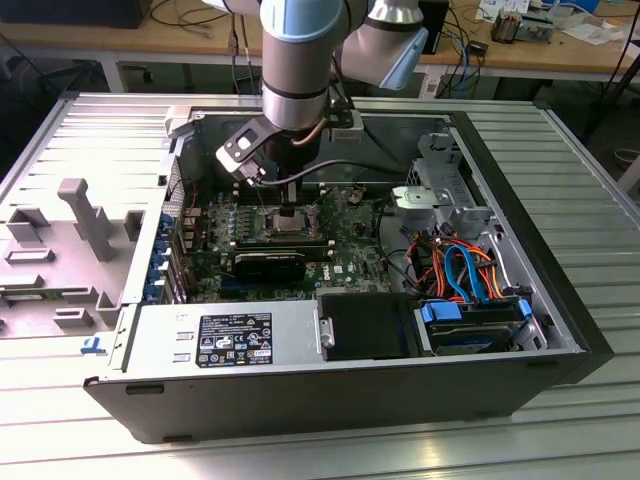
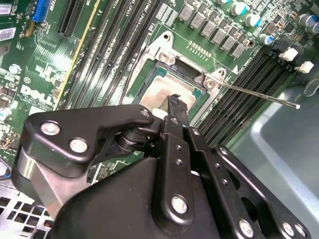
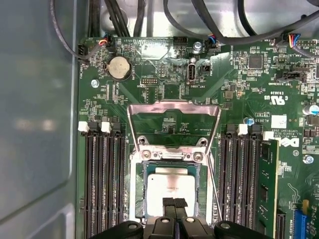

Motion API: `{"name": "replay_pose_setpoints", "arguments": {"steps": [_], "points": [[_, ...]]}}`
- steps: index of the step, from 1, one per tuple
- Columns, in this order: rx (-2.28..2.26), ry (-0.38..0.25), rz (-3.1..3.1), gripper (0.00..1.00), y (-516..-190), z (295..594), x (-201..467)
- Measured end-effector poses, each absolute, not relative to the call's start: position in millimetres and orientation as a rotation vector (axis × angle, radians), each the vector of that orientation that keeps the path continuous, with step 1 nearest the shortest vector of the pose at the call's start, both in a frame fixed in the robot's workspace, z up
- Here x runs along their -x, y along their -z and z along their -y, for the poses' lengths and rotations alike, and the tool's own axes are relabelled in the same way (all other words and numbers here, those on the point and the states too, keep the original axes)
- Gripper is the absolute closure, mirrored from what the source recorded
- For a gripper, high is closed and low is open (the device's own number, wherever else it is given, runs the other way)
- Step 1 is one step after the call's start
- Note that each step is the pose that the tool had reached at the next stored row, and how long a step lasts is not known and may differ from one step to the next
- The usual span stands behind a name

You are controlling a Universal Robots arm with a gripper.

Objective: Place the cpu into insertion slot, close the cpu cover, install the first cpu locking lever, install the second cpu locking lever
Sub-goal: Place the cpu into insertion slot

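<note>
The cpu (image 3: 172,188), a pale silvery square, lies flat inside the insertion slot (image 3: 136,194) on the green board. My gripper (image 3: 174,203) hangs right over the cpu's near edge, its two black fingertips pressed together with nothing between them. The cpu cover (image 3: 173,104), a silver frame with a window, stands swung open behind the slot. In the second wrist view the gripper (image 2: 175,101) tip sits just above the cpu (image 2: 167,89), and a thin locking lever (image 2: 259,94) sticks out free past the slot's corner. In the exterior view the gripper (image 1: 286,205) reaches down into the open computer case.
Long black memory slots (image 3: 102,184) flank the socket on both sides, one holding a memory module (image 3: 268,184). Cables (image 3: 224,35) run along the board's far edge. The case wall (image 3: 35,124) stands close beside the board. A power supply (image 1: 225,340) and drive bays (image 1: 470,320) fill the case front.
</note>
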State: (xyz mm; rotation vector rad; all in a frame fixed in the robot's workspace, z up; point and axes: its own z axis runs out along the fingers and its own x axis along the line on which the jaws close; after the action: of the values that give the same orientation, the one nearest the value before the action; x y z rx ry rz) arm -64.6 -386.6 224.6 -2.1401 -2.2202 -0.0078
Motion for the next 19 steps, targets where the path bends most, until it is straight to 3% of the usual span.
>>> {"name": "replay_pose_setpoints", "arguments": {"steps": [19], "points": [[2.138, 0.011, 2.219, 0.89, -248, 387, 64]]}}
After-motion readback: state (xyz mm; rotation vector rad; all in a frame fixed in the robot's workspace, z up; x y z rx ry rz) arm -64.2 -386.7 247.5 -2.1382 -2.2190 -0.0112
